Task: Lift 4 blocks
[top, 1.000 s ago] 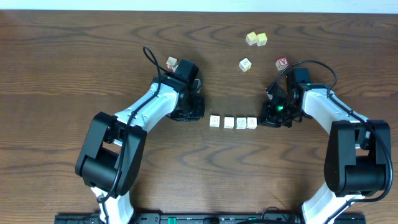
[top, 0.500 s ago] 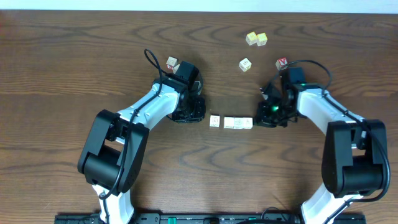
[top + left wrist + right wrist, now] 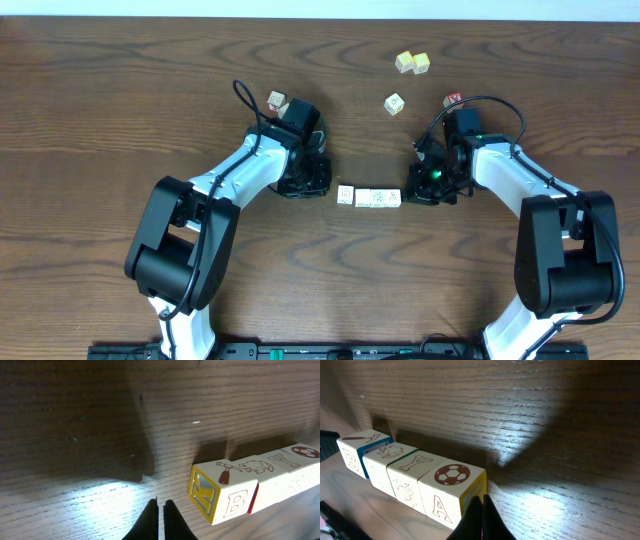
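our left arm reaches in from the lower left with its elbow bent and wrist held low. our left gripper points toward the middle, jaws pressed together with only a hairline gap between the tips. our right arm mirrors it from the lower right. our right gripper faces inward too, jaws closed to one thin point.

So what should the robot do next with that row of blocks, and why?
Probably slide the left gripper sideways until it touches the row of blocks. The right gripper, shut, sits against the far end, but the left one, also shut, stops a gap short. Both ends likely need squeezing before the row can lift.
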### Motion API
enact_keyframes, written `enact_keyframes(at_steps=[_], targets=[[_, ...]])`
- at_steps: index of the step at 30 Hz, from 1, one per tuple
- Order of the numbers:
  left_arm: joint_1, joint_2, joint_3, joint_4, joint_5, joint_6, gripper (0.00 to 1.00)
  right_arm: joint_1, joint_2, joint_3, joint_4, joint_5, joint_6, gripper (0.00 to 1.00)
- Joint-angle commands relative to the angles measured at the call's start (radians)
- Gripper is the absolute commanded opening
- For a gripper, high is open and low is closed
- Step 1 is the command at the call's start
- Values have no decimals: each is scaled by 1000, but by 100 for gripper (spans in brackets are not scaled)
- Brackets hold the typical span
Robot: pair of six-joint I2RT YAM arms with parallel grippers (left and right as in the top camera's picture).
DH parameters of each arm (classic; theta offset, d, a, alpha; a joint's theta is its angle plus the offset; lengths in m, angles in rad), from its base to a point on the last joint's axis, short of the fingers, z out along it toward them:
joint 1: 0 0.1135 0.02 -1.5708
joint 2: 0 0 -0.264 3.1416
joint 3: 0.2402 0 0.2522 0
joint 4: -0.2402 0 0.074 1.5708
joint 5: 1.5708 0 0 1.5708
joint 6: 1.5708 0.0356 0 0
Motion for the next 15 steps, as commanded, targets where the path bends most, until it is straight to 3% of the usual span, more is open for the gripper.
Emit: enact_keyframes(at_steps=[1,15], targets=[[-11,15,-9,6,25,-9,7,6,10,-5,3,-16,16,1],[-34,30,-9,138,6,-13,7,6,10,-5,2,-16,15,1]])
